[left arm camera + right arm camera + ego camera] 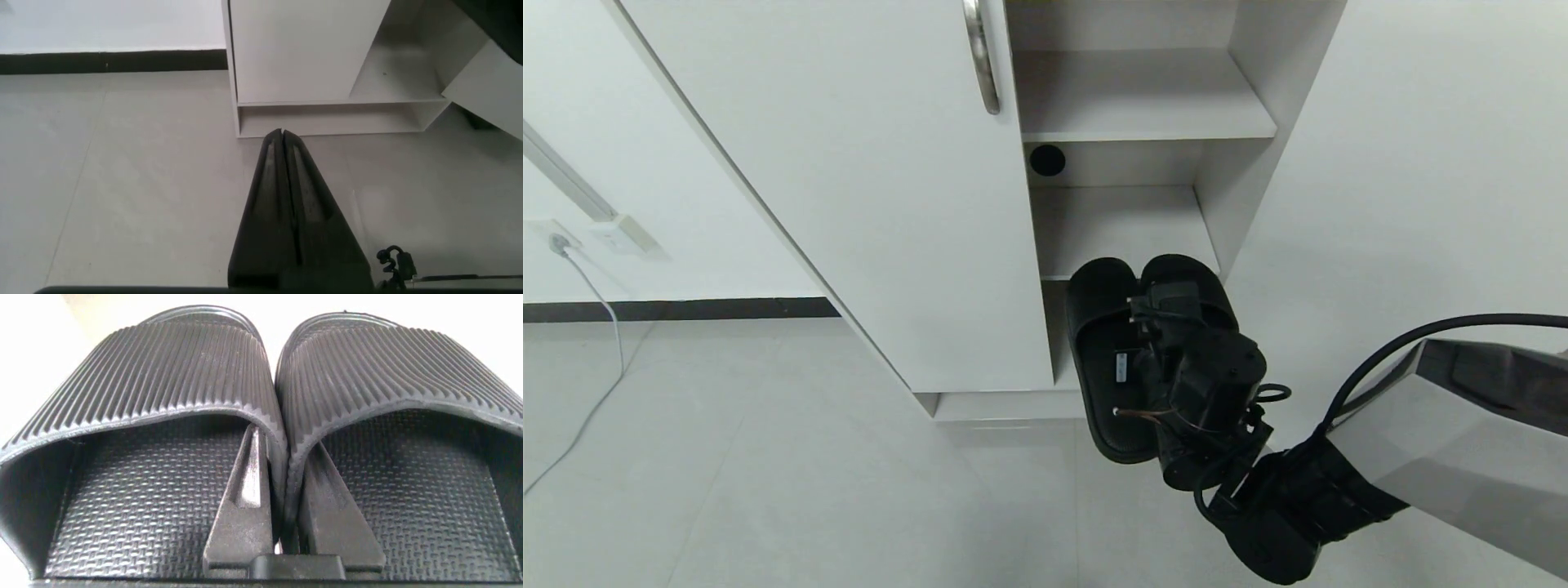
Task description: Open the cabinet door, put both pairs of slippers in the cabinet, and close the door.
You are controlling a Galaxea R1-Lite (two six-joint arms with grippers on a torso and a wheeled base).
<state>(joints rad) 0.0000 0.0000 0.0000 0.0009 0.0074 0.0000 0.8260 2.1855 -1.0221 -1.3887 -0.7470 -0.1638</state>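
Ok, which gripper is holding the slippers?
The right gripper, a finger inside each of the black slippers, pinching them together; the left gripper is shut, empty.

In the head view the right gripper [1156, 304] and its wrist cover most of one of the two slippers [1098, 327]. The tag [1120, 367] on the other's insole is too small to read, and the cabinet [1282, 49], its door [874, 180] and the handle [982, 57] are cut off by the top edge. In the right wrist view the fingers [245, 498] run out of sight under the straps [163, 376] and the slippers' heels fall outside the picture, while in the left wrist view the left gripper [282, 135] is cut off at the bottom edge.
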